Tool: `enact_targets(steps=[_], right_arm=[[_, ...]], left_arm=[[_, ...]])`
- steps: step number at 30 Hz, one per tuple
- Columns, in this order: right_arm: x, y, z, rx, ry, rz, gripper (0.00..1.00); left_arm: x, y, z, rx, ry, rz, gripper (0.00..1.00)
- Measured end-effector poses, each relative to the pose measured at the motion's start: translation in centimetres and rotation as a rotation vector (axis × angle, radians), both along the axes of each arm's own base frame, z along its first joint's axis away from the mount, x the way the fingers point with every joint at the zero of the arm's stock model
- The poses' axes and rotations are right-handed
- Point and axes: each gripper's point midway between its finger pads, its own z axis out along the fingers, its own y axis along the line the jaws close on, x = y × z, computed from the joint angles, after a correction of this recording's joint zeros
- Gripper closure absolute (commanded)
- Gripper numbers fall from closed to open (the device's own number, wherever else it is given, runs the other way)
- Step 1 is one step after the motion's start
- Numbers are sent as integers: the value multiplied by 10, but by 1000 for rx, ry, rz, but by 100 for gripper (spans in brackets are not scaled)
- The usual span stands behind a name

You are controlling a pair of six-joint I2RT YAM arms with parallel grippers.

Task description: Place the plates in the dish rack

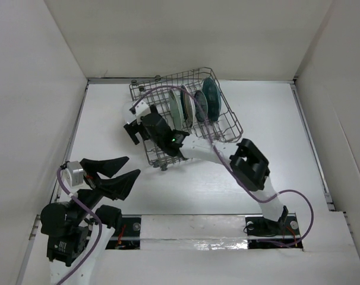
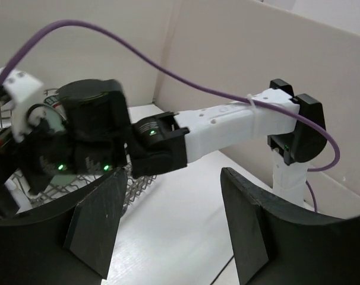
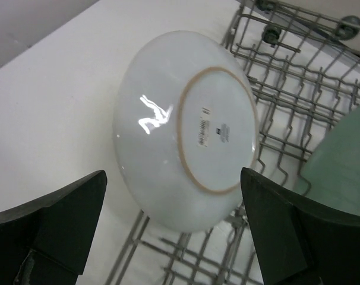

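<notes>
The dish rack [image 1: 224, 122] sits on the far middle of the white table [image 1: 275, 154], turned at an angle. Five plates stand on edge in its right half: a pale mint plate [image 1: 175, 111], a dark teal plate, a white plate [image 1: 189, 105], a small teal plate [image 1: 200, 105] and a dark teal plate [image 1: 211, 94] at the far right. They are seen edge-on from above, so their patterns and rim bands are too small to read.

The right arm reaches from the near right across to the rack's left end, and its wrist covers that corner in the top view. The sixth plate [image 3: 186, 130] shows clearly only in the right wrist view. It leans tilted on the rack's wires at the left edge with its white underside and unglazed foot ring facing the camera. Its top face is hidden, so its colour cannot be told. The right gripper [image 3: 173, 196] has its jaws spread wide, one dark finger on either side of this plate, and holds nothing. Whether the right-hand finger brushes the rim cannot be told. The mint plate is cut off at that view's right edge.

The left gripper [image 1: 131, 167] hovers near the left, well apart from the rack, with its jaws wide and nothing between them. In its own view the right gripper is a dark blur, and only a strip of rack wire shows behind it.
</notes>
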Motion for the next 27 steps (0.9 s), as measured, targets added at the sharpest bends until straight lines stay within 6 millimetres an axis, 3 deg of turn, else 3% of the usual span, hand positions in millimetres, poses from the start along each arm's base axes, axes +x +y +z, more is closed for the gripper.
enact_targets(steps=[5, 8, 10, 15, 18, 19, 27], right_arm=[[1, 37, -34, -114, -45, -18, 0], [4, 46, -49, -165, -62, -36, 0], [8, 49, -48, -172, -80, -62, 2], [23, 37, -48, -183, -103, -167, 10], [29, 29, -45, -158, -100, -224, 17], [33, 26, -44, -146, -97, -244, 25], [29, 21, -41, -38, -46, -283, 48]], left_arm=[[4, -2, -21, 18, -12, -3, 40], [6, -2, -24, 24, -10, -1, 40], [6, -2, -24, 25, -11, 0, 40], [6, -2, -24, 25, -12, 0, 40], [6, -2, -24, 25, -12, 0, 40], [6, -2, -24, 25, -12, 0, 40], [6, -2, -24, 24, -11, 0, 39]])
